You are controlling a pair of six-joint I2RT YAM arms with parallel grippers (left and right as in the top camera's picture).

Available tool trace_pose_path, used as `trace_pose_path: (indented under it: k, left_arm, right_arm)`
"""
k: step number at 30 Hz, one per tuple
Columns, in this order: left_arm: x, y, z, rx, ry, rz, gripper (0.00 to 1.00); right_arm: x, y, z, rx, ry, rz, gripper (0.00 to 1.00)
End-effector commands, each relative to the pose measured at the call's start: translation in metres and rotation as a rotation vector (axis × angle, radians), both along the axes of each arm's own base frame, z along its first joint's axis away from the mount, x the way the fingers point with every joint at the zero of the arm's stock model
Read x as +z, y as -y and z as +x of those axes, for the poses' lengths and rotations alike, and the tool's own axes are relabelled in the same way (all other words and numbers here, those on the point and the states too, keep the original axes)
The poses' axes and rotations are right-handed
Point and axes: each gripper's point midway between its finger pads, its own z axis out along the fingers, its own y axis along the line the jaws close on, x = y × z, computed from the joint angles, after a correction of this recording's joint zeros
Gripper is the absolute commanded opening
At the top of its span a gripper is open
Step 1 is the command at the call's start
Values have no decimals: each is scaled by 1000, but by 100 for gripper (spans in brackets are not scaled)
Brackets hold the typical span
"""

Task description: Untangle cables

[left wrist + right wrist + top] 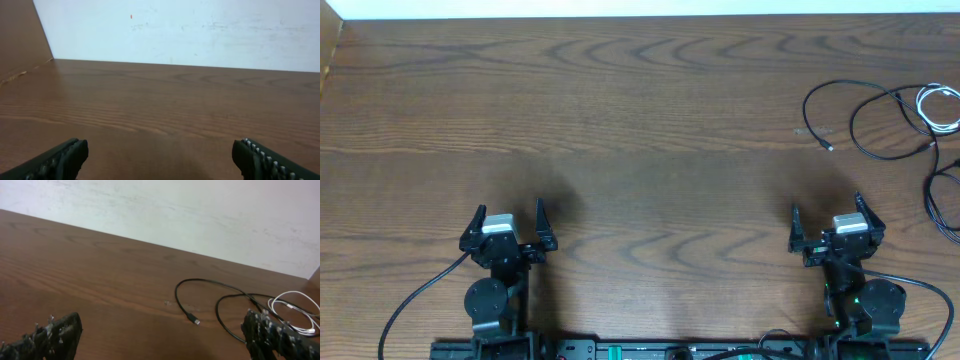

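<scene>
Thin black cables (855,115) loop together with a coiled white cable (938,108) at the far right of the wooden table. One black plug end (829,147) points toward the front right. The right wrist view shows the same black cable (220,292), its plug (196,321) and the white cable (295,311). My right gripper (839,222) is open and empty, near the front edge, well short of the cables. My left gripper (509,225) is open and empty at the front left, far from them. Its wrist view shows only its two fingers (160,157) over bare wood.
Another black cable loop (942,205) lies at the right edge. Thick black arm wires (415,300) run from both arm bases along the front edge. A pale wall borders the table's far side (175,30).
</scene>
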Motion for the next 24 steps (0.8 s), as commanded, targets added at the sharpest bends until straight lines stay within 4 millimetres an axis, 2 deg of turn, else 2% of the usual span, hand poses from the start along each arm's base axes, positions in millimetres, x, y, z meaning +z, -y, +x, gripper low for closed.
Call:
trace_pose_path:
  k: [1, 24]
  left_arm:
    - [-14, 0, -1, -4, -45, 7, 98]
    - [-16, 0, -1, -4, -54, 6, 98]
  right_arm:
    - [-1, -2, 0, 7, 2, -7, 99]
    - [-1, -2, 0, 7, 2, -7, 99]
